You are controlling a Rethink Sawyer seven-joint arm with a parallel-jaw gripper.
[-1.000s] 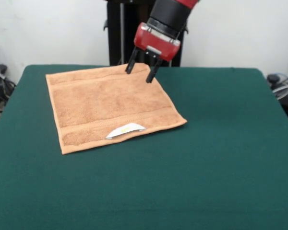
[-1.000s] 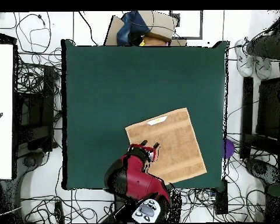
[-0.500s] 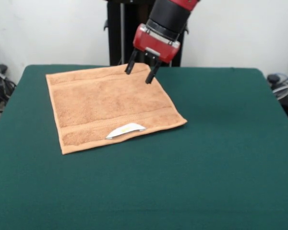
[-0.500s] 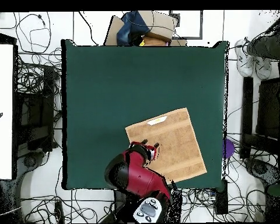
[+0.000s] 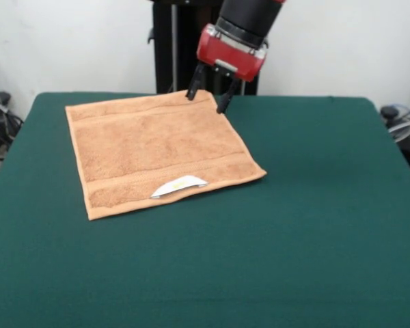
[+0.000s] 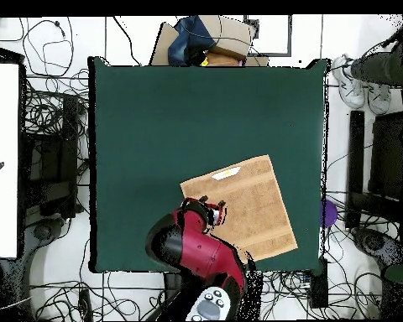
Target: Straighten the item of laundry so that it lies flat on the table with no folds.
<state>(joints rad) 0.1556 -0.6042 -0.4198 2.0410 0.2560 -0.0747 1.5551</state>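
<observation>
A tan towel lies spread flat on the green worktop, white label at its near edge. The gripper hovers over the far corner — jaws apart, apparently empty. Cables and shoes ring the floor.

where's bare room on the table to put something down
The table is bare green all along the camera-side edge below the towel and across its whole right part in the front view. It is crowded only at the towel's far corner, where the open gripper hovers.
</observation>
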